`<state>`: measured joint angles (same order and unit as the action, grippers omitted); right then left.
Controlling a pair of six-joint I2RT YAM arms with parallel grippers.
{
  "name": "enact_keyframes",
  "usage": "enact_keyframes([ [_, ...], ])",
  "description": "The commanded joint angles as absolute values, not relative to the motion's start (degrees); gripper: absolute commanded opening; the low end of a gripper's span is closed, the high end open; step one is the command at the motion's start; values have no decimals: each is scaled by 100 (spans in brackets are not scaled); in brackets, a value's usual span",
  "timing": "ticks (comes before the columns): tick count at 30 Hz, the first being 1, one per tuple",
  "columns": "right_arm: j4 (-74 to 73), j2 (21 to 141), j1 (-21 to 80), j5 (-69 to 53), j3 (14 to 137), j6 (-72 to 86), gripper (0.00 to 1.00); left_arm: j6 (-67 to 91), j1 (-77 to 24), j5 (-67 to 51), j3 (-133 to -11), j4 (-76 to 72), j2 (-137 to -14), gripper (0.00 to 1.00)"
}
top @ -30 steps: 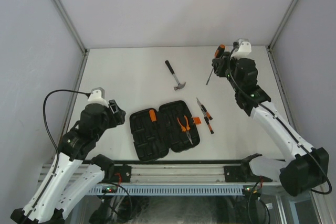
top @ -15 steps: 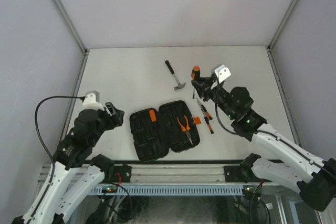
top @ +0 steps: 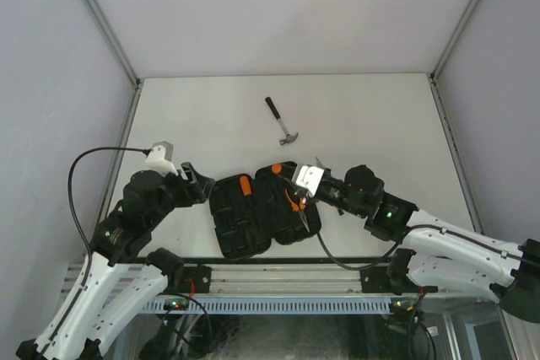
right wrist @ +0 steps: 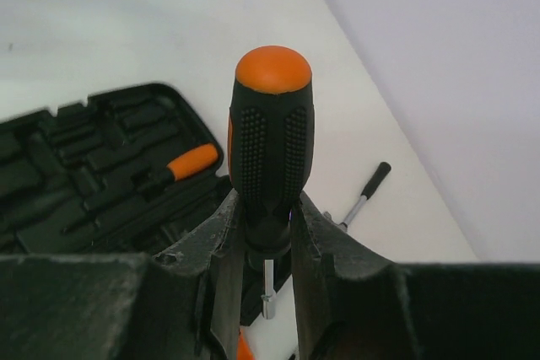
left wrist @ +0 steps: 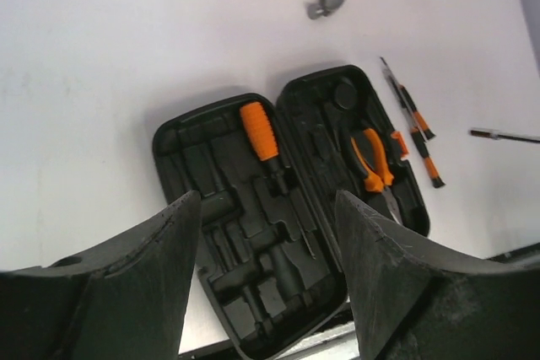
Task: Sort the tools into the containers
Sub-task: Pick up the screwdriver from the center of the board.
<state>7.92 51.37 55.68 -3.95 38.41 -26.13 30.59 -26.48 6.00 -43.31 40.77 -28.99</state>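
A white table (top: 194, 115), walled by pale grey panels (top: 278, 6), carries the open black tool case (top: 253, 217) near its front edge, and the hammer (top: 282, 121) lies well behind it. The right gripper (right wrist: 266, 233) clamps a black-and-orange screwdriver (right wrist: 270, 141) by its handle above the case's right half. The left gripper (left wrist: 266, 208) hangs wide open and empty just left of the case.

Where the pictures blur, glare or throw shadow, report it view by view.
Top external: even, diffuse light, no glare, only faint shadows by the hammer and tool case. Left wrist: the left gripper looms dark and soft-edged in the foreground, the table beyond sharper. Right wrist: the screwdriver handle in the right gripper is crisp, the tool case behind slightly softer.
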Motion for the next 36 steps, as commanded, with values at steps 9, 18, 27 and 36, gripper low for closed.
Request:
enact_keyframes([
  [9,322,5938,6399,103,3842,-4583,0,3627,-4031,316,-4692,3037,-3346,69],
  [18,94,6440,6535,61,4028,-5040,0,3591,-4846,104,-4781,2523,-3804,69],
  [27,243,6505,6665,197,4197,-5213,0,3568,-5387,29,-4725,2194,-4480,68],
  [36,242,6350,6907,286,4216,-5328,0,3643,-5476,-151,-4711,1907,-4912,59],
])
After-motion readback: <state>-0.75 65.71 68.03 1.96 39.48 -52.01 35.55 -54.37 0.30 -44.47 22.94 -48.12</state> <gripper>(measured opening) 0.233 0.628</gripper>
